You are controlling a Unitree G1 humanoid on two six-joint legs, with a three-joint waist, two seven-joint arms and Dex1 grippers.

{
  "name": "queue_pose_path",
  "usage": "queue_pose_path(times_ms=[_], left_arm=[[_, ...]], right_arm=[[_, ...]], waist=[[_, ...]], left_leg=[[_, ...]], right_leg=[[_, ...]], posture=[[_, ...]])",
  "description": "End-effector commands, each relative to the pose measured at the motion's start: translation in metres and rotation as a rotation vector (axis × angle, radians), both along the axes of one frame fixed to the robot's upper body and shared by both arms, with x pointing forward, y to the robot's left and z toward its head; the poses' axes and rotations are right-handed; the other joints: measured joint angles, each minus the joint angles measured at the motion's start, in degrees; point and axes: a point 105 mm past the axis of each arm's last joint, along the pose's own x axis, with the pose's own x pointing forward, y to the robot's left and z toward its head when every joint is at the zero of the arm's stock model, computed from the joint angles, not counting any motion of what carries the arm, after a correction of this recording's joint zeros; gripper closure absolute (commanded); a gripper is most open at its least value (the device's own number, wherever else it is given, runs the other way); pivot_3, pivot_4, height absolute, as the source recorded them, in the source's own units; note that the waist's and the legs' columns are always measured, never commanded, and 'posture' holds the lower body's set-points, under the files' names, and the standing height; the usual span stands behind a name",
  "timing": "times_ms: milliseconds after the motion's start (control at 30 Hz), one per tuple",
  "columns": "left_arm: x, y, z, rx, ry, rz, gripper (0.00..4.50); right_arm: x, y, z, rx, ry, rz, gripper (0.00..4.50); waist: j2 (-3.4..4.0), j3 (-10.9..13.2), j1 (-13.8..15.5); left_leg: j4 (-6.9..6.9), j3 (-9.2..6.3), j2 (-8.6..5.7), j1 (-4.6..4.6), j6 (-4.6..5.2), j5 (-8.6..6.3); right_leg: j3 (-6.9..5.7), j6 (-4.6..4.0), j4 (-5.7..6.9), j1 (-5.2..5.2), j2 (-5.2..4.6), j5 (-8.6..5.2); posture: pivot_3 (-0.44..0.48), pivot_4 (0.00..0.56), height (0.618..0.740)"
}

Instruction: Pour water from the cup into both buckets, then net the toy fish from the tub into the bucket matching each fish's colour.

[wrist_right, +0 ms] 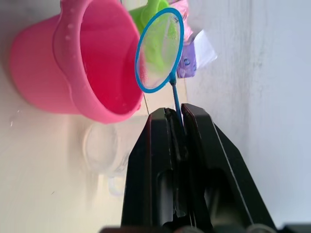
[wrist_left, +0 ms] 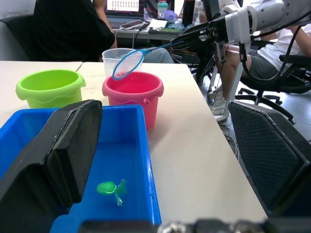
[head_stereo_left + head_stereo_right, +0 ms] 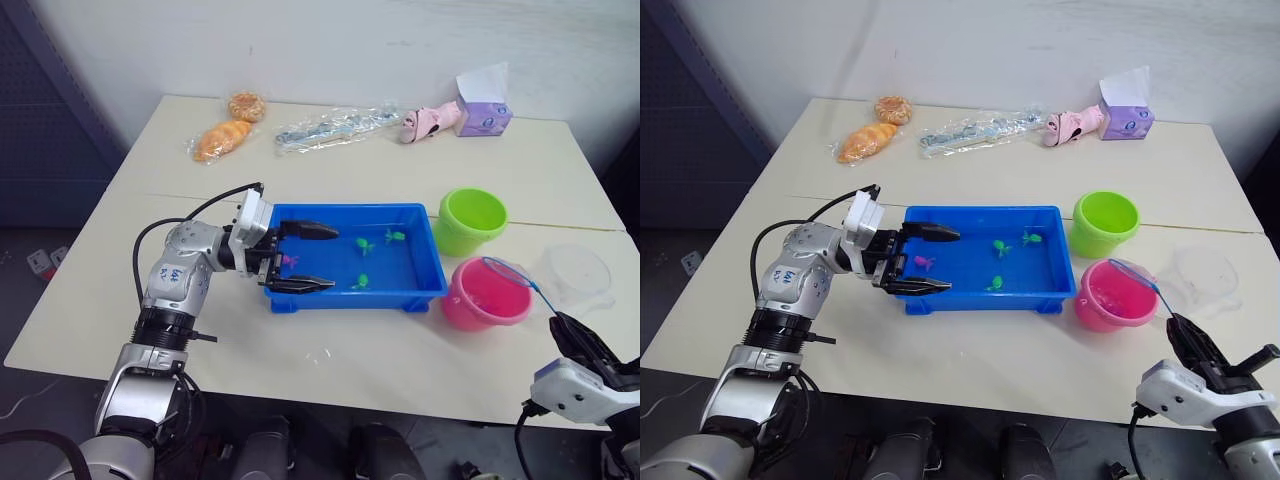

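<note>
A shallow bright blue plastic tub (image 3: pixel 420 262) sits mid-surface, the left gripper (image 3: pixel 304 257) with fingers spread wide astride its left end. Beside its right end stand lime green (image 3: pixel 470 220) and pink (image 3: pixel 486 293) plastic buckets. The right gripper (image 3: pixel 1181 331) pinches the blue-rimmed mesh net (image 3: pixel 1132 274) over the pink bucket. Small green toy fish (image 3: pixel 362 243) remain in the tub.

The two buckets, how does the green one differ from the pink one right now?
The green bucket is lime; the pink bucket is pink. The green bucket stands farther from the robot, the pink bucket nearer. The net, held by the right hand, hangs over the pink bucket's rim; nothing hangs over the green bucket. Both stand upright, alike in size, beside the tub.
</note>
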Motion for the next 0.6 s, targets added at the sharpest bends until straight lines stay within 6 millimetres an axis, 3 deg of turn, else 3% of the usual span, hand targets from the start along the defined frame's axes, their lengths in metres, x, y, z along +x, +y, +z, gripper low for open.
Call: queue_pose_path(times_ms=[33,133,300,400,600], left_arm=[[-0.001,0.007,0.007,-0.007,-0.042,0.021,0.04],[0.005,0.017,0.007,-0.019,-0.029,0.082,0.04],[0.013,0.039,0.002,-0.027,-0.012,0.194,0.04],[0.015,0.051,-0.001,-0.039,-0.003,0.266,0.04],[0.02,0.084,-0.004,-0.075,-0.013,0.47,0.04]], right_arm=[[0.0,0.005,0.017,0.425,-0.069,-0.013,4.5],[0.004,0.029,0.03,0.876,-0.002,0.102,4.5],[0.021,0.063,0.042,1.31,0.256,0.247,4.5],[0.035,0.081,0.04,1.434,0.463,0.282,4.5],[0.076,0.101,0.036,1.64,0.708,0.284,4.5]], waist=[[0.0,0.0,-0.1],[0.06,0.0,-0.9],[0.05,0.0,-1.5],[0.04,0.0,-1.3],[-0.03,0.0,-1.5]], left_leg=[[-0.01,-0.01,0.01,0.01,0.0,0.0],[0.05,-0.01,0.03,0.07,0.0,0.01],[0.1,-0.09,0.08,0.12,0.05,0.0],[0.11,-0.18,0.09,0.12,0.09,-0.01],[0.31,-0.28,0.08,-0.01,0.14,-0.04]], right_leg=[[0.0,0.0,0.01,0.01,0.0,0.0],[0.02,-0.01,0.12,0.04,-0.02,0.0],[0.02,-0.04,0.19,0.1,-0.03,0.02],[-0.03,-0.07,0.2,0.1,-0.08,0.02],[-0.17,-0.11,0.17,0.12,-0.11,0.03]], posture=[[0.0,0.15,0.74],[0.0,0.15,0.74],[0.0,0.15,0.74],[0.0,0.15,0.74],[0.0,0.15,0.74]])
